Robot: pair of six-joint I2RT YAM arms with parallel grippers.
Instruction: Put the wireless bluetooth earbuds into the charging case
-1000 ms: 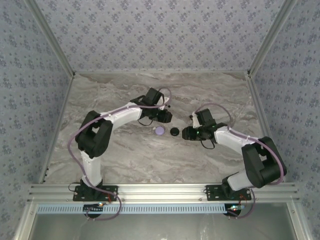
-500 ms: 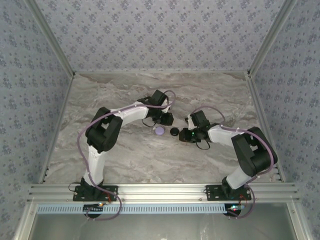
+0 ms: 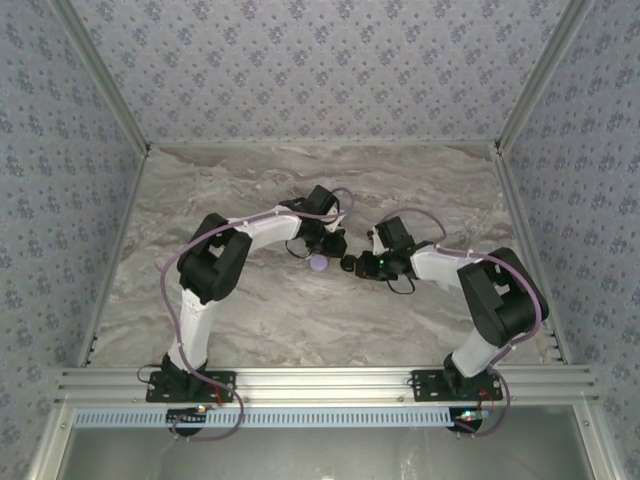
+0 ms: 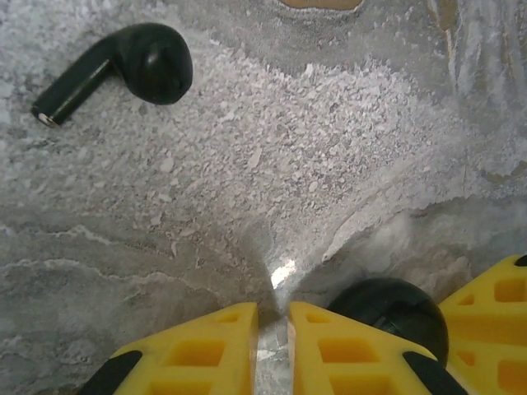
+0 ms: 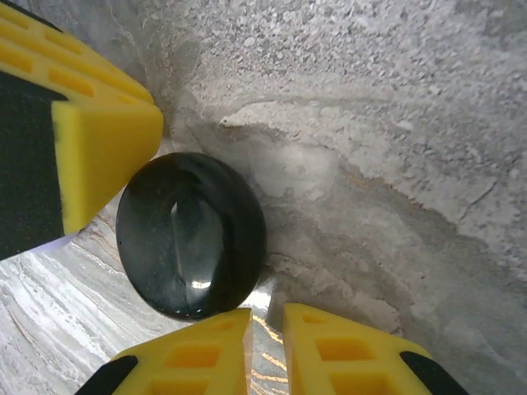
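Black earbud [image 4: 123, 70] is lying near my left gripper [image 4: 272, 350]; black charging case [image 3: 319, 263] is sitting mid-table, left of right gripper [image 5: 265, 354]; both are resting closed, empty; I am judging earbud light, slick; stem offering best hold.

Both arms bend inward toward the disc [image 5: 191, 236]. The left gripper [image 4: 272, 317], fingers nearly together and empty, sits just left of it. The right gripper [image 5: 266, 317], likewise closed, is just right.
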